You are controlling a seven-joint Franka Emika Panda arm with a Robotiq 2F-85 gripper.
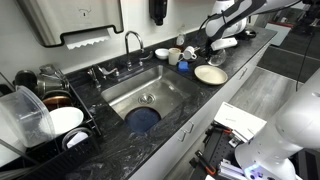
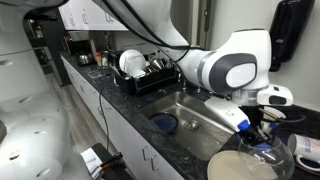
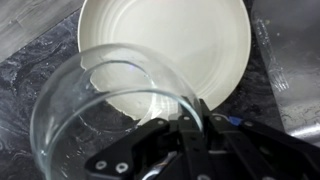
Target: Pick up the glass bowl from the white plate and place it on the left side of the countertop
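**Gripper [image 3: 195,122] pinches the glass bowl [image 3: 110,120] by its rim over the white plate [image 3: 170,40]**

Black fingers fill the bottom of the wrist view. They are closed on the near wall of the clear bowl, one finger inside the rim and one outside. A rim pinch suits this object: the bowl is too wide to span, and its smooth, curved sides give the fingers no other purchase.

The bowl sits upright with its mouth facing up. It overlaps the lower left part of the plate, and part of it hangs past the plate's edge over the dark marbled countertop [image 3: 25,80]. It appears to be raised clear of the plate, though the transparent glass makes it hard to tell whether there is a gap. The plate itself looks bare and lies flat on the counter.

In an exterior view, the arm reaches in over the plate [image 1: 210,74] at one end of the counter. A steel sink [image 1: 150,95] lies beside that spot, with a blue item [image 1: 143,117] in its basin. A loaded dish rack [image 1: 50,110] stands beyond the sink at the far end.

Judging from this, the grasp is made and the carry to open counter remains. Because the bowl hangs from one edge, it may tip or slip if the arm moves abruptly. Keeping it level and setting it down gently looks wise.
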